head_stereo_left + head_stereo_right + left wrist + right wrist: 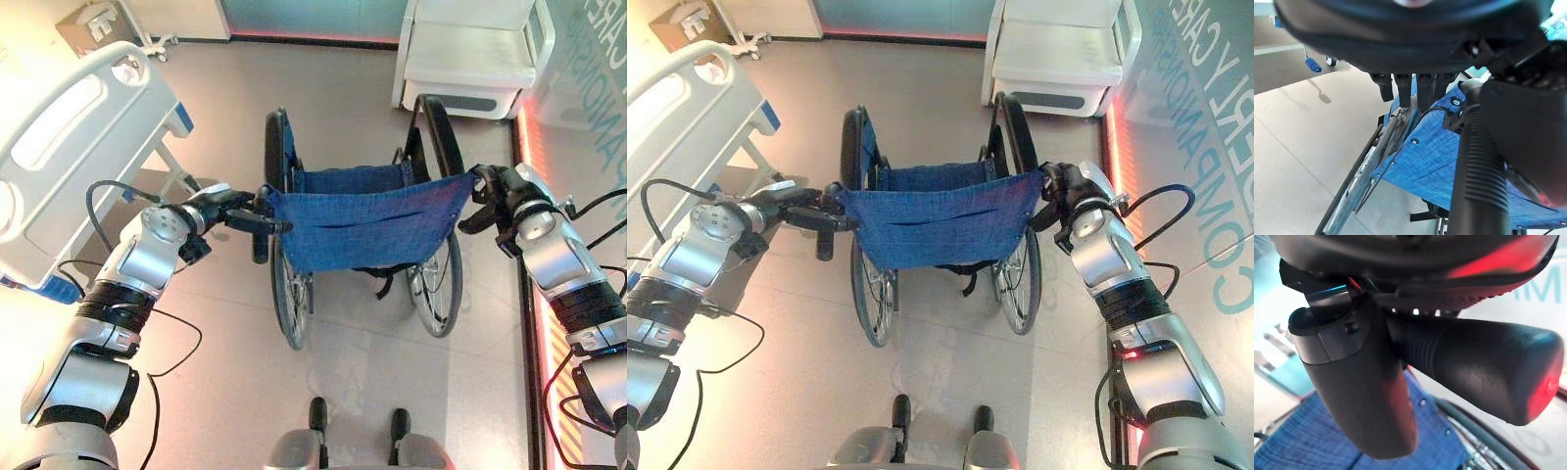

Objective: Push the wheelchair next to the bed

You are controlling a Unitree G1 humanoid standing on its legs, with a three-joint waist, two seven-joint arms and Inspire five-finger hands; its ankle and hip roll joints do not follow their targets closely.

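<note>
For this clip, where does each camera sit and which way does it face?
Left eye view: on the head, looking down at the wheelchair, with the bed at left; both arms show.
Right eye view: same scene, slightly offset; the white chair stands beyond.
Left wrist view: along the left hand onto the left push handle.
Right wrist view: along the right hand, open at the right push handle.
All four share the blue backrest.

Both head eyes look steeply down on the wheelchair [362, 230] centre frame, bed [69, 147] upper left, while each wrist camera sits very close against its push handle [1480, 166].
</note>
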